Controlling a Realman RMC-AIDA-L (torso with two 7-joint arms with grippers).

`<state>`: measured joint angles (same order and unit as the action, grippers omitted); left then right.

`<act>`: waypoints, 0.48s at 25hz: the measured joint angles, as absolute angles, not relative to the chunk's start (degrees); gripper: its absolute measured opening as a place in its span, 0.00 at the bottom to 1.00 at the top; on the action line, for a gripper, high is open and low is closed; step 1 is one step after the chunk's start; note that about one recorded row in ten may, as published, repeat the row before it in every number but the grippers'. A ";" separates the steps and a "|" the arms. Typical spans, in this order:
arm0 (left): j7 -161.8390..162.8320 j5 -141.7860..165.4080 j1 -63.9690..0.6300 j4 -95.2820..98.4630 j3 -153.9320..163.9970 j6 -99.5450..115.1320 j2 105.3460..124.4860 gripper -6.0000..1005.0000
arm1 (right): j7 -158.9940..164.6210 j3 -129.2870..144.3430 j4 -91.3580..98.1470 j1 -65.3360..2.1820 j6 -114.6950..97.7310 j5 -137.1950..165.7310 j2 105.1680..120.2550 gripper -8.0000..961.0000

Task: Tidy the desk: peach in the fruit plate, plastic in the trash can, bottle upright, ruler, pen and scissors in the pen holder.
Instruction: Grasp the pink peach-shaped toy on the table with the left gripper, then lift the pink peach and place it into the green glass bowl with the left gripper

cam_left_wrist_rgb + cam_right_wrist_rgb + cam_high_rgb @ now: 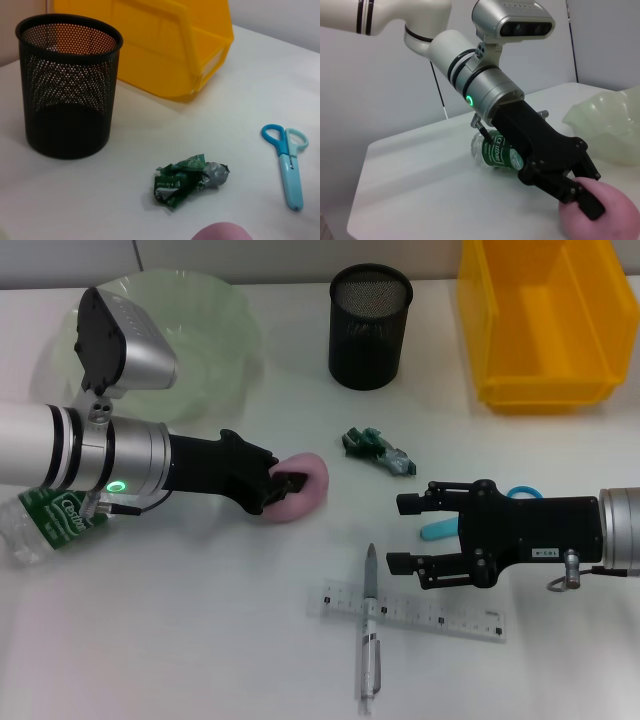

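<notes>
While the head view is looking down on a white desk (pixel 200 660), the left pincer (pixel 285 483) is reaching in from the left, its fingers pinching a pink peach (pixel 308 485) near the middle. A pale green fruit plate (pixel 225 335) is sitting behind that arm, and a clear bottle (pixel 45 520) with a green label is lying on its side beneath it. A black mesh pen holder (pixel 370 325) is standing at the back, with a yellow bin (pixel 545 325) to its right. A crumpled green plastic wrapper (pixel 378 448) is lying between the holder and the right pincer (pixel 403 533), which is hovering with its fingers spread apart. Blue scissors (pixel 515 495) are lying partly hidden under that pincer. A pen (pixel 369 635) is lying across a clear ruler (pixel 440 615) at the front.

In the left wrist view, the pen holder (pixel 67 85) is standing upright beside the yellow bin (pixel 160 45); the wrapper (pixel 190 179) is lying just in front, the scissors (pixel 288 162) are well apart from it, and the peach's top (pixel 222 232) is showing at the edge.

In the right wrist view, the left pincer (pixel 587 197) is gripping the peach (pixel 602 212), the bottle (pixel 495 150) is lying behind it, and the fruit plate (pixel 610 125) is sitting farther off.
</notes>
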<state>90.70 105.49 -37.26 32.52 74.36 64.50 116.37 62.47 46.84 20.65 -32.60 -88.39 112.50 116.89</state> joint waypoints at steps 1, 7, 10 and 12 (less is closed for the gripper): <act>90.70 105.48 -37.26 32.52 74.35 64.57 116.37 0.14 | 62.46 46.84 20.65 -32.61 -88.26 112.50 116.89 0.81; 90.62 105.40 -37.16 32.52 71.95 66.11 116.36 0.10 | 62.34 46.94 20.65 -32.61 -87.92 112.50 116.89 0.81; 90.22 105.39 -36.90 32.51 68.10 68.32 116.46 0.08 | 62.31 46.93 20.65 -32.58 -87.89 112.50 116.89 0.81; 89.39 105.36 -36.55 32.52 64.38 70.60 116.87 0.07 | 62.27 46.93 20.65 -32.53 -87.89 112.50 116.89 0.81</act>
<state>89.39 105.36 -36.55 32.52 64.38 70.60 116.87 62.27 46.94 20.65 -32.53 -87.89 112.50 116.89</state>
